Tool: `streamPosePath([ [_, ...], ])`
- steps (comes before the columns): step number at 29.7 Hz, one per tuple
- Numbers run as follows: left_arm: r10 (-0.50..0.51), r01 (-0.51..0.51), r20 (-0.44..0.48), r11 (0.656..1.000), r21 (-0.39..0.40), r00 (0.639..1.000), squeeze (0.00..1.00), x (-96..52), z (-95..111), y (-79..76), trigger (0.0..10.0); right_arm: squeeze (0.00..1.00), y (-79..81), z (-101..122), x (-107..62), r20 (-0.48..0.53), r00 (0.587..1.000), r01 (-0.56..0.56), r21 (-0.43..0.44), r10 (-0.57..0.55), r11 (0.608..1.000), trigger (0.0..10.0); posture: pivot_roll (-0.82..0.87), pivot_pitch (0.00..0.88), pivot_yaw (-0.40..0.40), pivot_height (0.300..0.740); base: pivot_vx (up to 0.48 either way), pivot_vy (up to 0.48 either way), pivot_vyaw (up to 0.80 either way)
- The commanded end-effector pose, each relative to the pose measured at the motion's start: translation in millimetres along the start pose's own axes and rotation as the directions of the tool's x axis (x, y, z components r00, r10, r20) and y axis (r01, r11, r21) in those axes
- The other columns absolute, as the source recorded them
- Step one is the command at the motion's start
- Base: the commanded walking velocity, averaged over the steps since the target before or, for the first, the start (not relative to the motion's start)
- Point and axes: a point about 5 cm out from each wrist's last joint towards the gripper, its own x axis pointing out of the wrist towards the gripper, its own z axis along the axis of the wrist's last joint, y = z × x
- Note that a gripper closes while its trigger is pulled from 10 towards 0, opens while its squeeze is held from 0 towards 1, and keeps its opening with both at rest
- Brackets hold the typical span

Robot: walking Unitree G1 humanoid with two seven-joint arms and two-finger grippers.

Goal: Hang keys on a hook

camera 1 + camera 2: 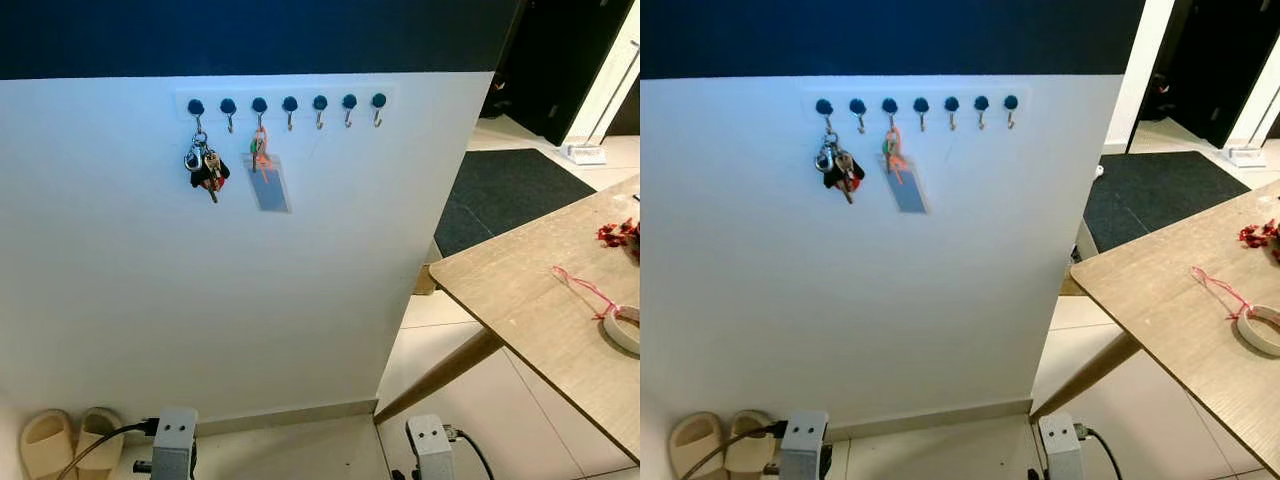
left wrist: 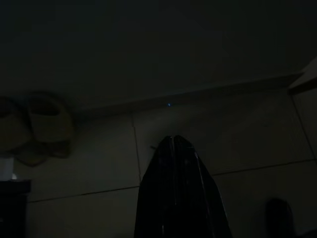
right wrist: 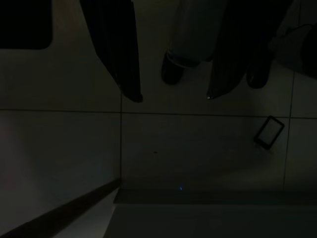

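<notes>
White wall (image 1: 200, 300); hook rail (image 1: 287, 103) carries keys (image 1: 205, 168); grippers low.

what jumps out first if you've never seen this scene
A row of seven hooks high on the white wall, with a bunch of keys on the leftmost hook and an orange-looped tag on the third. To the right, a wooden table carries a roll of tape.

Metal keys (image 1: 204, 166) hang from metal hooks (image 1: 289, 112) on a smooth matt wall (image 1: 200, 300), beside a matt wood-grain table (image 1: 540, 300) over glossy floor tiles (image 1: 470, 400).
</notes>
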Motion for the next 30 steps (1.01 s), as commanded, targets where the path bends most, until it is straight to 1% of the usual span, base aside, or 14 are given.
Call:
streamPosePath([
  [1,0.02,-0.02,-0.008,0.999,0.033,1.0,0.0,-1.6,-1.5,8.1,10.0,0.0,1.3,-0.4,0.0,0.003,1.0,0.002,0.014,-0.002,1.0,10.0,0.05,0.006,-0.027,0.74,0.0,0.0,0.0],
  [4,0.026,-0.026,-0.009,1.0,0.014,1.0,0.0,-0.8,-0.4,9.9,10.0,0.0,1.9,0.5,0.5,0.004,1.0,0.003,0.026,-0.003,1.0,10.0,0.07,0.005,-0.033,0.74,0.0,0.0,0.0],
  [5,0.007,-0.007,-0.023,1.0,-0.014,1.0,0.0,0.4,-0.1,9.5,10.0,0.0,1.0,0.1,0.3,0.003,1.0,0.004,0.033,-0.005,0.999,10.0,0.07,0.008,-0.033,0.74,0.0,0.0,0.0],
  [6,0.007,-0.007,-0.023,1.0,-0.014,1.0,0.0,0.4,-0.1,9.5,10.0,0.0,1.0,0.1,0.3,0.003,1.0,0.004,0.033,-0.005,0.999,10.0,0.07,0.008,-0.033,0.74,0.0,0.0,0.0],
  [10,-0.01,0.012,-0.031,0.999,0.047,0.999,0.0,0.8,0.1,8.3,10.0,0.0,-7.1,-1.7,-1.2,0.0,0.998,0.057,0.101,-0.058,0.993,10.0,0.07,0.011,-0.033,0.74,0.0,0.0,0.0],
  [12,-0.027,0.027,-0.049,1.0,0.015,0.998,0.0,-1.0,-4.6,6.3,10.0,0.0,-9.7,-2.1,-1.7,-0.001,0.997,0.076,0.112,-0.076,0.991,10.0,0.06,0.016,-0.024,0.74,0.0,0.0,0.0],
  [14,-0.032,0.032,-0.055,0.999,0.006,0.998,0.0,-1.7,-6.2,5.6,10.0,0.0,-10.3,-2.3,-1.9,-0.002,0.997,0.079,0.113,-0.08,0.99,10.0,0.06,0.016,-0.023,0.74,0.0,0.0,0.0],
  [15,-0.051,0.053,-0.051,0.998,0.024,0.997,0.0,-3.8,-9.0,2.5,10.0,0.0,-11.2,-3.3,-2.6,0.0,0.997,0.079,0.113,-0.08,0.99,10.0,0.06,0.017,-0.025,0.74,0.0,0.0,0.0],
  [16,-0.051,0.053,-0.051,0.998,0.024,0.997,0.0,-3.8,-9.0,2.5,10.0,0.0,-11.2,-3.3,-2.6,0.0,0.997,0.079,0.113,-0.08,0.99,10.0,0.06,0.017,-0.025,0.74,0.0,0.0,0.0],
  [18,-0.054,0.054,-0.038,0.998,0.012,0.998,0.0,-4.4,-9.1,-0.2,10.0,0.0,-11.4,-4.9,-3.3,0.001,0.997,0.073,0.112,-0.074,0.991,10.0,0.07,0.018,-0.032,0.74,0.0,0.0,0.0],
  [22,-0.041,0.042,0.014,0.996,-0.076,0.999,0.0,-2.7,-3.4,-6.8,10.0,0.0,-9.9,-4.7,-4.1,0.023,0.999,0.038,0.103,-0.041,0.994,10.0,0.08,0.025,-0.053,0.74,0.0,0.0,0.0],
  [26,-0.052,0.054,0.025,0.995,-0.079,0.998,0.0,-1.3,-0.9,-11.1,10.0,0.0,-7.6,-3.9,-3.8,0.03,0.999,0.02,0.095,-0.023,0.995,10.0,0.08,0.025,-0.061,0.74,0.0,0.0,0.0],
  [27,-0.067,0.069,0.029,0.995,-0.076,0.997,0.0,-0.8,0.1,-15.2,10.0,0.0,-5.6,-2.1,-2.8,0.033,0.999,0.01,0.09,-0.013,0.996,10.0,0.07,0.027,-0.066,0.74,0.0,0.0,0.0],
  [30,-0.069,0.072,0.034,0.994,-0.087,0.997,0.0,-1.4,-0.2,-17.4,10.0,0.0,-4.8,0.5,-1.6,0.033,0.999,0.008,0.089,-0.011,0.996,10.0,0.08,0.029,-0.068,0.74,0.0,0.0,0.0],
])
